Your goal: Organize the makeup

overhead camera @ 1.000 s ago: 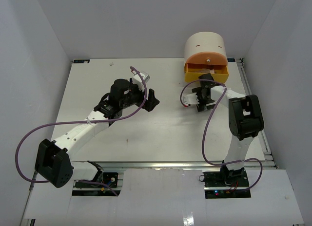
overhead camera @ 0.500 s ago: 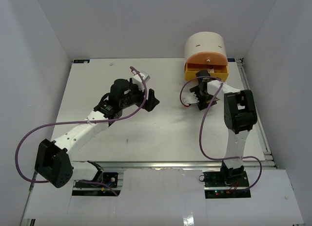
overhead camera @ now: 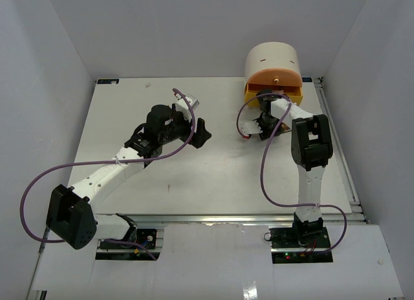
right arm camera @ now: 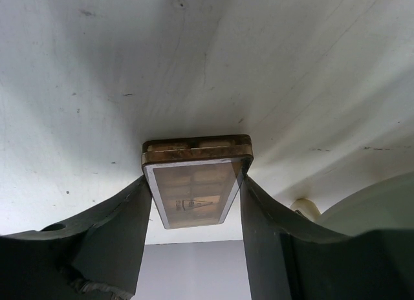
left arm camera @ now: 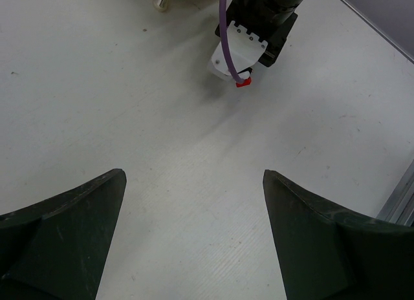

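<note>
Brown palette [right arm camera: 196,183], flat and rectangular with a clear lid, is clamped by its long edges between the two dark fingers of the right gripper [right arm camera: 195,176] at the centre of the wrist view. Its far end points toward the white table [right arm camera: 97,67]; whether it touches cannot be told. In the overhead view the right gripper [overhead camera: 262,123] sits in the upper right of the frame, just in front of the open yellow drawer [overhead camera: 297,98] of the round cream drawer unit [overhead camera: 272,57]. The left gripper [overhead camera: 202,133], at centre frame, is spread wide with nothing between its fingers [left arm camera: 71,235]. Progress, as judged: no other makeup shows loose on the table, so the sorting looks near its end. The drawer's contents cannot be made out. Remaining: stow this palette and close the drawer. Lettering: a small triangle mark with fine print on the lid, too small to read; no brand is legible.
</note>
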Motion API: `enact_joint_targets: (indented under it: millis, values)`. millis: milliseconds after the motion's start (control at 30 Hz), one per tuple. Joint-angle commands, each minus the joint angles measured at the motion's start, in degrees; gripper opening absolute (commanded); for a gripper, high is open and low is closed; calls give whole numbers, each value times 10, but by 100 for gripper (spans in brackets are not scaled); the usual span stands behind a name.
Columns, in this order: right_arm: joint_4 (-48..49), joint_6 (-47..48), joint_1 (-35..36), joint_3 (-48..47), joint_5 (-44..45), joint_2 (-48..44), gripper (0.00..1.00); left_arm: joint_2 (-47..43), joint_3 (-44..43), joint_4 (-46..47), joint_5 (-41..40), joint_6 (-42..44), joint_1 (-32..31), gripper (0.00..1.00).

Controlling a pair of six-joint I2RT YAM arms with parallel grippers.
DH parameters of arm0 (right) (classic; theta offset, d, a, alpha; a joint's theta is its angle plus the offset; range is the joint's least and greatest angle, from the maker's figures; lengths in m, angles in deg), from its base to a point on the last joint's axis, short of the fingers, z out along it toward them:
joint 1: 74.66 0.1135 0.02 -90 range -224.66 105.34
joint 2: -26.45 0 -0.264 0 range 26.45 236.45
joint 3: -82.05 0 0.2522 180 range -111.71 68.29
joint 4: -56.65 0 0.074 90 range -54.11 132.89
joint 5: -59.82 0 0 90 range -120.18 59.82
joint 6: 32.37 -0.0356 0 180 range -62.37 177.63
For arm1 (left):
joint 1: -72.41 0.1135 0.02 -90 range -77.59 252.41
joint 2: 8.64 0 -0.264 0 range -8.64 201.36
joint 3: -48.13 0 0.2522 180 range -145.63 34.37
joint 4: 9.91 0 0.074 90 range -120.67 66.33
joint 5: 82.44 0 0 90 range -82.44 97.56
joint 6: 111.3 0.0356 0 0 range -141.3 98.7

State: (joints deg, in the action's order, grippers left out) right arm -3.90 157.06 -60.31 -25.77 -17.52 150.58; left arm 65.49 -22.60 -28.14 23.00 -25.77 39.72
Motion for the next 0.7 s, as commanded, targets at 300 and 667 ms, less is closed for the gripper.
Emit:
enact_joint_targets:
  millis: [300,667]
  values:
    - [-74,-78,70,183,-157,-188,38,-26,1,0,1,3,3,98]
    - [-19,-227,126,251,-132,-188,54,-35,4,2,-7,3,3,98]
